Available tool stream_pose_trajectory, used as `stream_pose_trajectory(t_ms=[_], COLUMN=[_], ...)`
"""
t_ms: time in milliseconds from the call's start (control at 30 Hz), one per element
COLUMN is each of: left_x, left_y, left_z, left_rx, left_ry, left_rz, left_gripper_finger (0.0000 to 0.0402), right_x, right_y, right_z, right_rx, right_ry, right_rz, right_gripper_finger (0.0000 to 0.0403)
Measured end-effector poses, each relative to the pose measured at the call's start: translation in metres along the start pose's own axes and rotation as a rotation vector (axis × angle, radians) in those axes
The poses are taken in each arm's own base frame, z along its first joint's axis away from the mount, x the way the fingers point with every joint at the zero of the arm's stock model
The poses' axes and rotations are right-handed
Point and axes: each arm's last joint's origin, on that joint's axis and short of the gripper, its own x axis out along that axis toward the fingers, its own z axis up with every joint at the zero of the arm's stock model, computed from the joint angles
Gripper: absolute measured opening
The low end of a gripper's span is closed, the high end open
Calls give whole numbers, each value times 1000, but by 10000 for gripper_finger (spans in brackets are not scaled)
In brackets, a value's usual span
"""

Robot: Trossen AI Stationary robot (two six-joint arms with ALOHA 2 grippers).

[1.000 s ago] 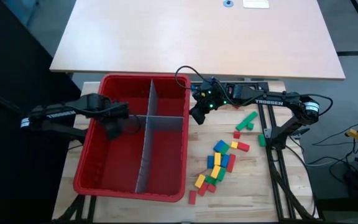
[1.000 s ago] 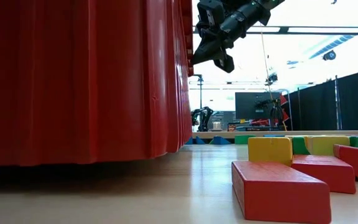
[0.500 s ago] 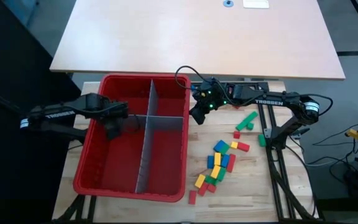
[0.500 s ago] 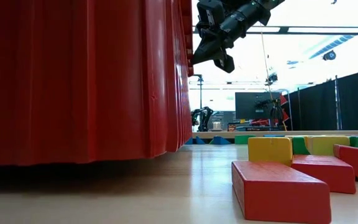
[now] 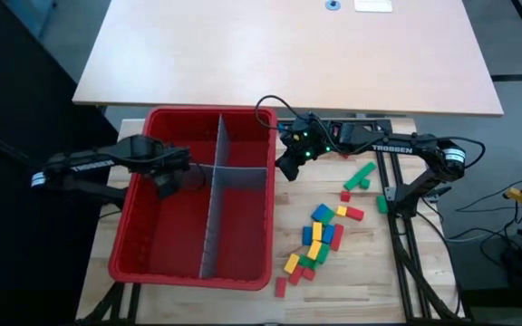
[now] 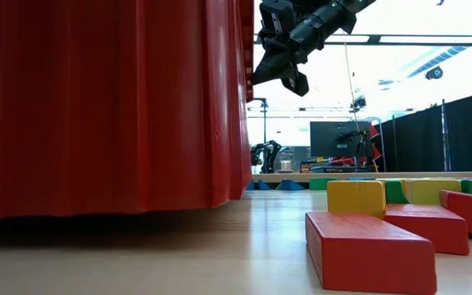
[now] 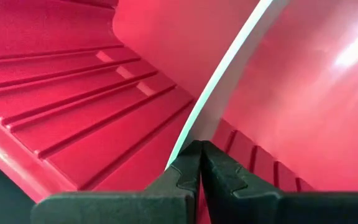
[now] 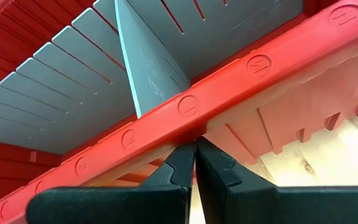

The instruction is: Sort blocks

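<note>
The red bin (image 5: 152, 244) stands at the table's left middle, split by grey slotted panels (image 5: 211, 208). Several blocks (image 5: 320, 240) in red, green, blue and yellow lie flat on the wood to the bin's right; the low view shows them close up (image 6: 367, 250). My left gripper (image 5: 187, 178) is shut inside the bin's left compartment, its tips (image 7: 201, 155) next to the short grey cross panel's edge (image 7: 229, 68). My right gripper (image 5: 285, 170) is shut at the bin's right rim, raised above the table (image 6: 289, 78). My left gripper stands with its shut tips beside the short grey cross panel's edge (image 7: 182, 140); I cannot tell whether they touch it. My right gripper has its shut fingertips (image 8: 185, 155) against the underside of the bin's right rim lip (image 8: 191, 124), coming slanting from the table's right. Nothing shows between the fingers.
Two green blocks (image 5: 362, 175) and a red one (image 5: 345, 196) lie apart at the far right of the heap. A dark metal frame (image 5: 401, 226) runs along the table's right side. A large pale tabletop (image 5: 288, 54) lies beyond the far edge. Bare wood shows near the front right.
The red bin has shifted a little: its near end has moved slightly to the right. My left gripper inside it has moved a little toward the far right. Both grippers stay shut.
</note>
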Motion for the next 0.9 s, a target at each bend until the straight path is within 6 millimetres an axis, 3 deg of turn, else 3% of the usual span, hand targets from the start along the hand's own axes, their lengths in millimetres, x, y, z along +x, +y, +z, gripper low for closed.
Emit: stream_pose_trajectory(t_ms=[433, 667, 900], left_x=[1, 0, 0], left_y=[1, -4, -3], left_z=[1, -1, -2], left_rx=[2, 31, 21], left_ry=[-2, 41, 39], left_rz=[35, -133, -133], left_gripper_finger=[0, 0, 0], right_x=[0, 0, 0], right_y=[0, 0, 0], right_z=[0, 0, 0], right_rx=[3, 4, 3], right_ry=[0, 3, 5], right_rz=[0, -1, -1], right_gripper_finger=[0, 0, 0])
